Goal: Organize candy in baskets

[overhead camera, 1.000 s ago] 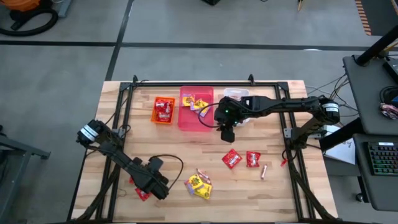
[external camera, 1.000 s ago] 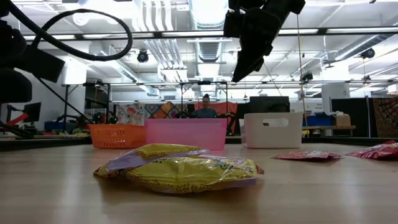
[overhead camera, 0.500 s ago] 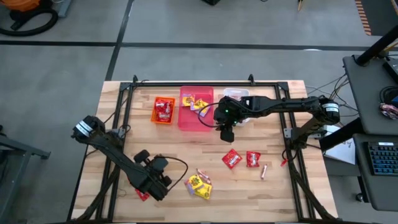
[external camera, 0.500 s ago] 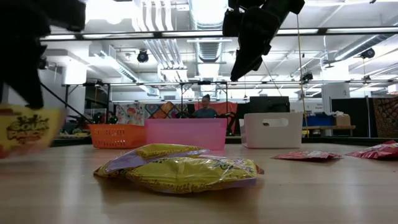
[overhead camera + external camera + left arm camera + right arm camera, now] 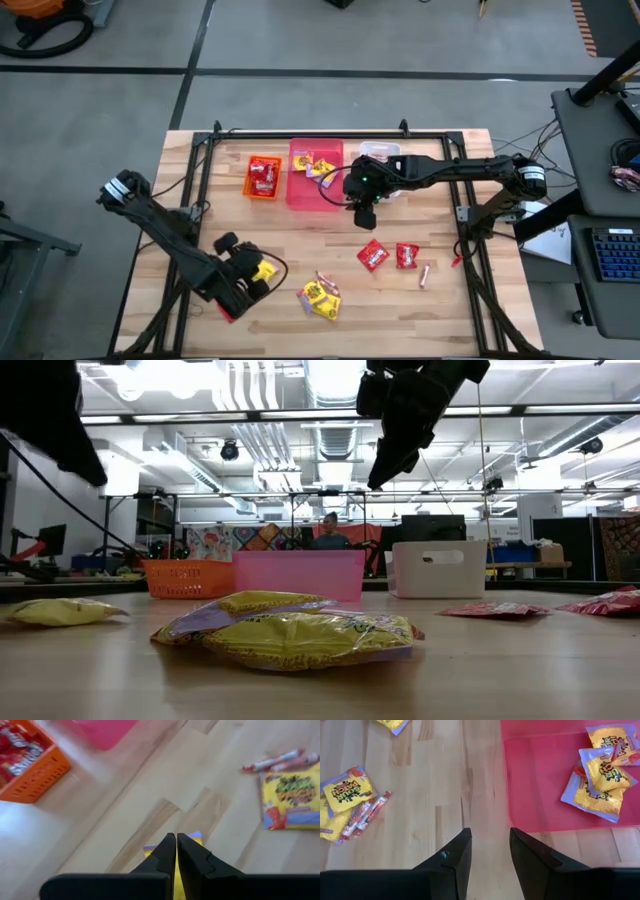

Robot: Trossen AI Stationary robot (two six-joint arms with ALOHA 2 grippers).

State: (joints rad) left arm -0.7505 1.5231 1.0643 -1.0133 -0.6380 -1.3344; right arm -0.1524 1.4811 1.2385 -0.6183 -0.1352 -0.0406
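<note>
My left gripper (image 5: 255,282) (image 5: 176,840) hangs shut above the table's near left part. A yellow candy packet (image 5: 264,270) (image 5: 60,610) lies flat on the wood right under its tips. My right gripper (image 5: 363,213) (image 5: 490,840) hovers open over bare wood beside the pink basket's (image 5: 300,192) near edge. The orange basket (image 5: 264,177) holds red packets and the pink one yellow packets (image 5: 600,775). The white basket (image 5: 438,568) stands behind my right arm. More yellow packets (image 5: 320,297), two red ones (image 5: 372,255) and a stick (image 5: 423,275) lie on the table.
A red packet (image 5: 228,312) lies under my left arm near the front edge. A dark frame (image 5: 300,135) runs along the table's far side and down both sides. Bare wood lies between the baskets and the loose candy. A person sits far back in the room (image 5: 328,532).
My left gripper has risen and rolled while staying shut. Half a second ago the yellow packet hung in the air by it; now that packet lies flat on the table under the fingertips.
</note>
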